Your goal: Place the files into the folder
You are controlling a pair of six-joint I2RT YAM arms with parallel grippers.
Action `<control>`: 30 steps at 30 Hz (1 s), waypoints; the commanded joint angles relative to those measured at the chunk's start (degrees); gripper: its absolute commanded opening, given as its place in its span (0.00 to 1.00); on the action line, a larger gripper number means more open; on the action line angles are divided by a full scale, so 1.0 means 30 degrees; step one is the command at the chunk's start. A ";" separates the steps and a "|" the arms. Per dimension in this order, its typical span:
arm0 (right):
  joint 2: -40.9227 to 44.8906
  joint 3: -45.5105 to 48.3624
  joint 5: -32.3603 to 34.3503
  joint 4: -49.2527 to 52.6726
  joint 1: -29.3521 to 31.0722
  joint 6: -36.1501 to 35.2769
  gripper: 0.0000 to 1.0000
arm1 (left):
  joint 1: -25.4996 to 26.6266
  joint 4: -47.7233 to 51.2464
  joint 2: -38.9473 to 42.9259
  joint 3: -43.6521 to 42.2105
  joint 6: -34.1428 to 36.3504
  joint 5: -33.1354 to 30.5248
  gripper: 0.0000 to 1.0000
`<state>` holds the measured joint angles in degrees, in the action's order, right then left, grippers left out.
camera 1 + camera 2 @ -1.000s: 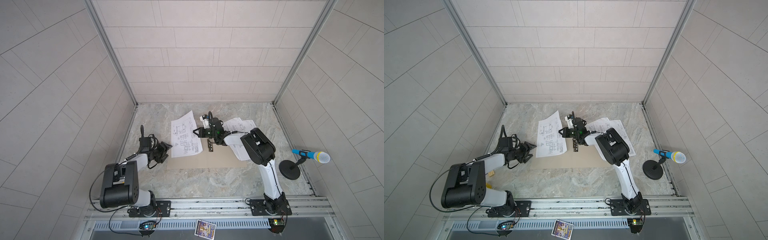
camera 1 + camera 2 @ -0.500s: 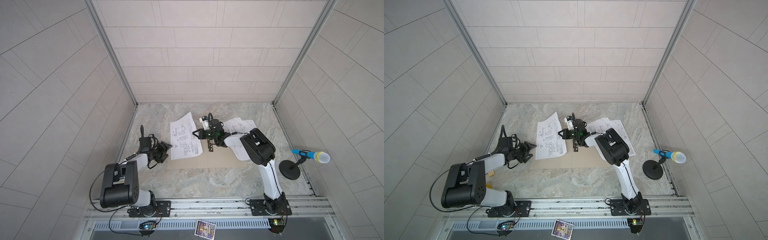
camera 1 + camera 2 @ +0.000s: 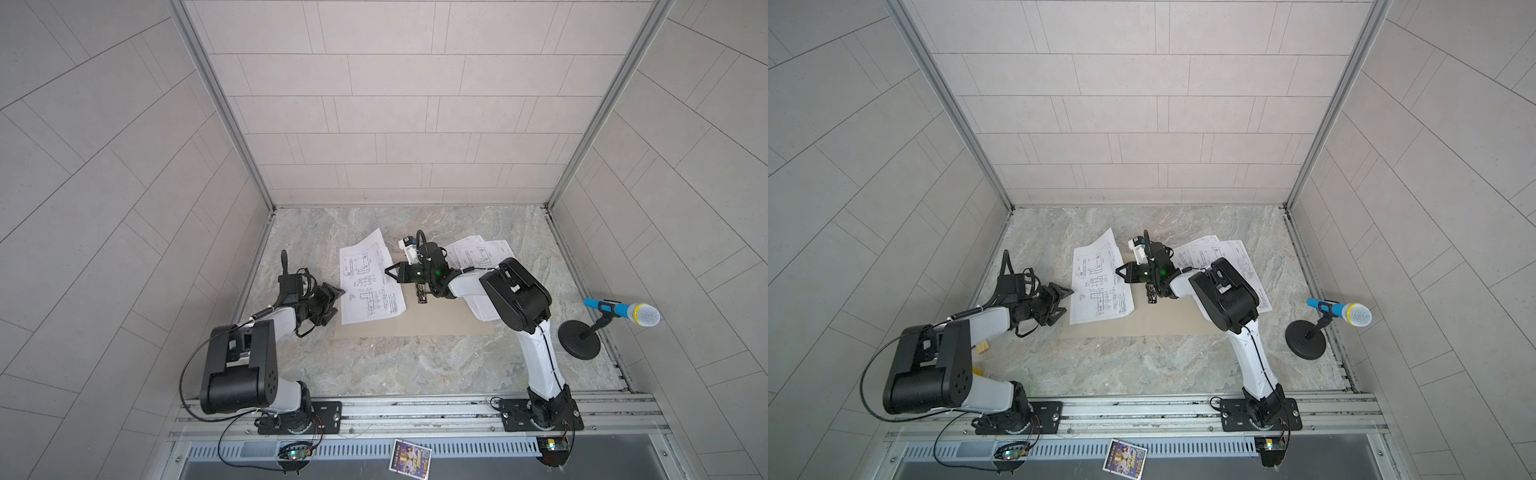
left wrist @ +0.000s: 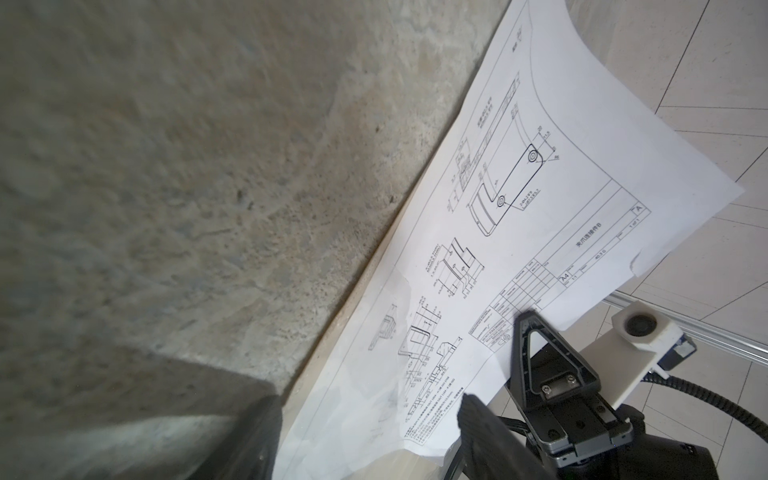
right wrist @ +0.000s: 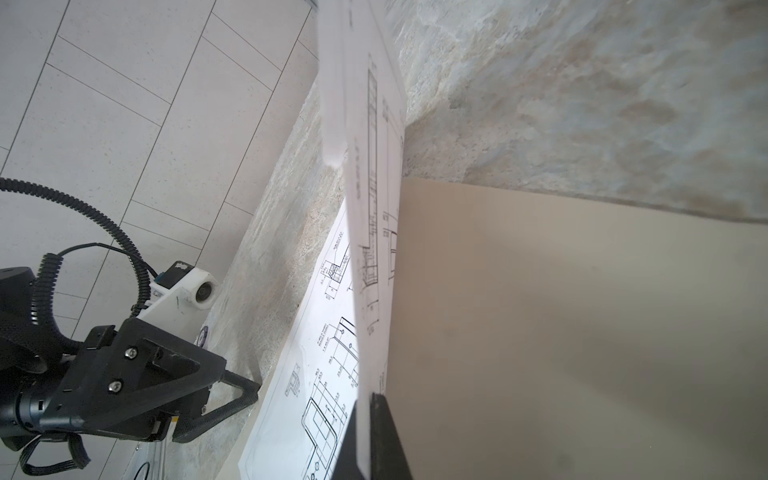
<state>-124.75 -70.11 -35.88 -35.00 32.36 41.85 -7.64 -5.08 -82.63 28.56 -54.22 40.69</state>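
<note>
The tan folder (image 3: 436, 325) (image 3: 1163, 325) lies open and flat on the stone table, with a small metal clip (image 3: 422, 295) at its spine. My right gripper (image 3: 388, 271) (image 3: 1118, 271) (image 5: 365, 436) is shut on the right edge of one white drawing sheet (image 3: 370, 286) (image 3: 1100, 286) (image 4: 519, 187). That sheet curls over the folder's left half, its far corner lifted. My left gripper (image 3: 336, 303) (image 3: 1066, 301) (image 4: 370, 449) is open at the sheet's left edge, holding nothing. More files (image 3: 478, 253) (image 3: 1217, 249) lie fanned on the right, partly under the right arm.
A blue microphone (image 3: 623, 311) on a round black stand (image 3: 579, 340) is at the table's right edge. A colourful card (image 3: 409, 455) lies on the front rail. A small wooden block (image 3: 983, 347) sits by the left arm. Tiled walls close three sides.
The held sheet's raised far corner has sunk slightly toward the table. Both arms have hardly moved.
</note>
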 commanded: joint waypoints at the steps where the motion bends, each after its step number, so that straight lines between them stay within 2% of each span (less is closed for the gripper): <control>1: 0.1173 0.0310 0.0158 -0.0105 0.0252 0.0182 0.00 | -0.0091 0.0022 -0.0216 -0.0217 0.0040 0.0002 0.74; 30: 0.1988 0.2374 0.1686 -0.0241 0.1224 0.1669 0.00 | -0.0067 -0.0329 -0.0058 -0.0380 -0.0209 0.0017 0.74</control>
<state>-121.16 -63.59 -31.55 -34.59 35.24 45.47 -7.64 -5.82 -82.72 28.32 -54.63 40.77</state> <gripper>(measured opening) 0.047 0.739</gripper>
